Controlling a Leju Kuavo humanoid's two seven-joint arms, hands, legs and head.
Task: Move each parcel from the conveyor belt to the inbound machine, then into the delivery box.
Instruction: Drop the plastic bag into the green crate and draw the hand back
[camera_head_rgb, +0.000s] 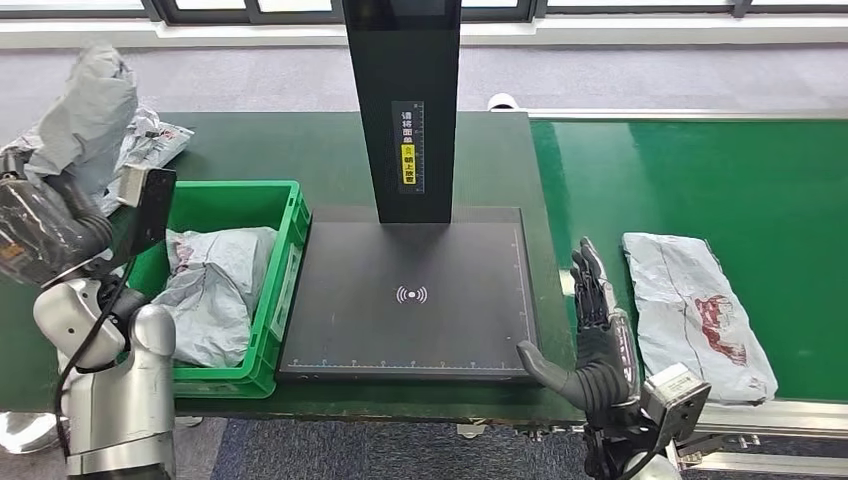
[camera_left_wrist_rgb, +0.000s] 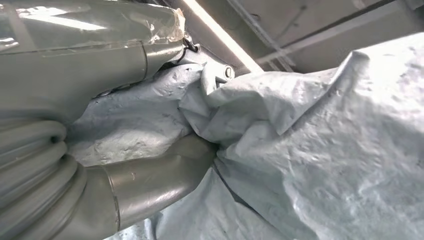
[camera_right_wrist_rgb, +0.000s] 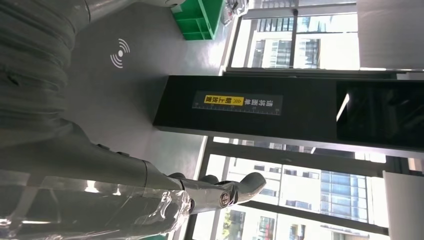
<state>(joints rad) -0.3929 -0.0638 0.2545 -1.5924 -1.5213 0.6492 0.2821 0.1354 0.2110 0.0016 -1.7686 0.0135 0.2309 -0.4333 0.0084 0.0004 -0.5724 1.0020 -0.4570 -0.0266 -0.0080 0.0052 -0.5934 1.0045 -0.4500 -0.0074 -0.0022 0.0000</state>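
On the green belt, the flat grey plastic parcel (camera_head_rgb: 696, 310) lies just right of the right hand (camera_head_rgb: 598, 330), fingers apart, holding nothing; the left hand (camera_left_wrist_rgb: 125, 150) clamps a crumpled grey bag (camera_head_rgb: 85, 115).

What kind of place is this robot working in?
Probably a parcel sorting station or a demo of one: a green conveyor belt carrying a grey parcel, a black scanning platform, and a green crate holding bagged parcels.
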